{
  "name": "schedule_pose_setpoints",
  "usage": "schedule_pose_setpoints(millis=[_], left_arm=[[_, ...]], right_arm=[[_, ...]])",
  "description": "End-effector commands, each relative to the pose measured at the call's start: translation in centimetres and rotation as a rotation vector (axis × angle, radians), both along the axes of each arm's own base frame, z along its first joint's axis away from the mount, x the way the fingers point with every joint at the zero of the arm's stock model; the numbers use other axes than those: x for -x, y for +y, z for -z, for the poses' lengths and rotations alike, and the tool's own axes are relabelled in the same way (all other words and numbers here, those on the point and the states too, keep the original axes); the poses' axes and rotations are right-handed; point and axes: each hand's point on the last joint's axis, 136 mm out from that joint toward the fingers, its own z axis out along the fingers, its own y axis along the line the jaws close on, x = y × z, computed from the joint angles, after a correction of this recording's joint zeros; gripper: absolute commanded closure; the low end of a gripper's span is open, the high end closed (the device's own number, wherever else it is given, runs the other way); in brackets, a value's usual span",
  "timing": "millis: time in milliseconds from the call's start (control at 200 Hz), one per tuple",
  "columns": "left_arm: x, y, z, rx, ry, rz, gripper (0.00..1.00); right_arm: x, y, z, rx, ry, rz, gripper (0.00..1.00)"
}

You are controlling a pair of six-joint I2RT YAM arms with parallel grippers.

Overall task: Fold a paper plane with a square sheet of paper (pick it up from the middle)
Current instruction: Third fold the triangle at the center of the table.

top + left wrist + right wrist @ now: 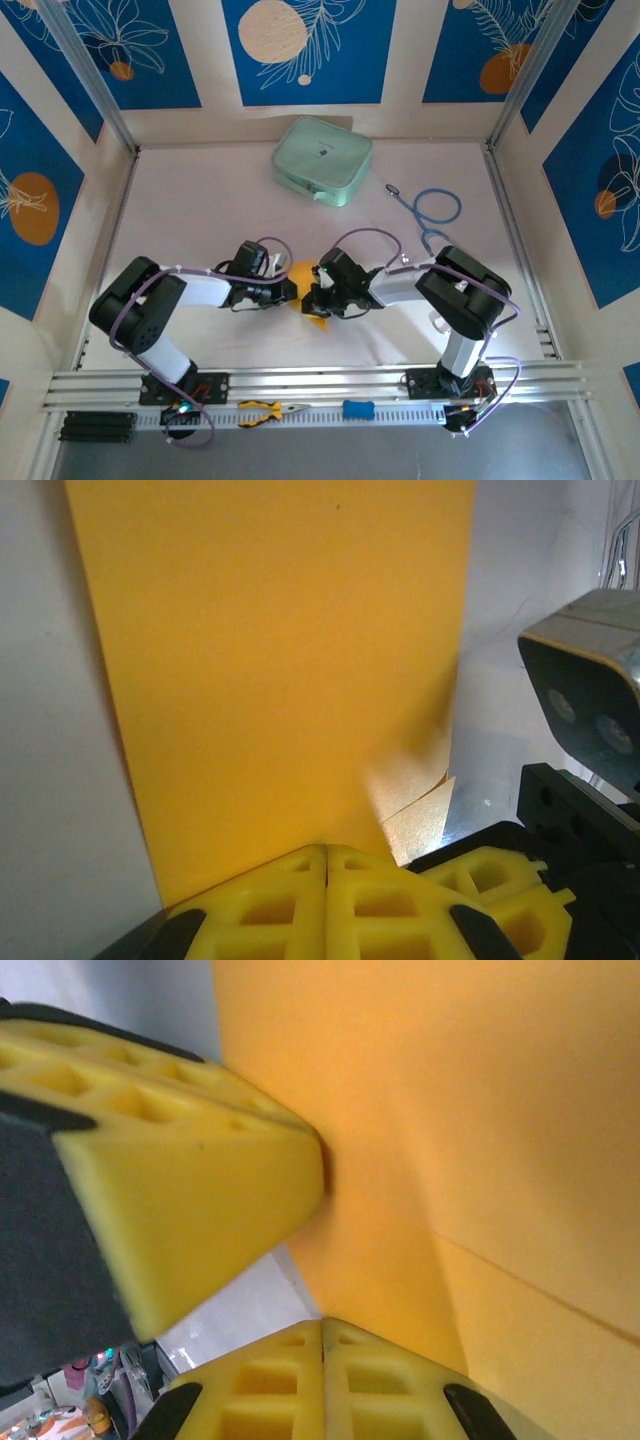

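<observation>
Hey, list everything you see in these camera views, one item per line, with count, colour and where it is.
sheet of paper: one, orange-yellow, creased, pinched between both grippers mid-table
case: one, pale green, far side of the table
stethoscope: one, blue tubing, right of the case
pliers: one, orange handles, on the near rail
blue object: one, too small to identify, on the rail right of the pliers
table: one, white
left gripper: one, yellow fingers, shut on the sheet of paper
right gripper: one, yellow fingers, shut on the sheet of paper
</observation>
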Motion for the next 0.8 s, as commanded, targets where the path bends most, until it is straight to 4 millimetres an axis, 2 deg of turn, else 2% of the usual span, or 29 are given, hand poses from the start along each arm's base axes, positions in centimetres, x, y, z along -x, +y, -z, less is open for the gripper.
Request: schedule_pose_setpoints(millis=[0, 140, 315, 485, 665, 795], left_arm=[[1.1, 1.7, 2.3, -0.096, 0.061, -0.019, 1.00], [1.2, 1.8, 2.4, -0.098, 0.063, -0.018, 1.00], [1.2, 1.8, 2.4, -0.098, 0.063, -0.021, 1.00], [1.2, 2.1, 2.5, -0.116, 0.058, -0.027, 1.00], [1.0, 2.7, 2.9, -0.148, 0.053, -0.044, 1.00], [1.0, 2.8, 3.0, -0.152, 0.053, -0.047, 1.00]], right_arm=[[1.0, -0.8, 0.1, 0.052, 0.026, 0.007, 1.00], [-0.3, 0.7, -1.1, 0.014, -0.021, 0.005, 1.00], [-0.8, 0.7, 0.2, 0.038, -0.025, 0.020, 1.00], [0.7, -1.0, 1.4, 0.058, 0.014, 0.022, 1.00], [2.8, -1.9, 0.0, 0.003, -0.004, -0.066, 0.98], [4.1, -4.0, 0.4, 0.032, -0.006, -0.076, 0.98]])
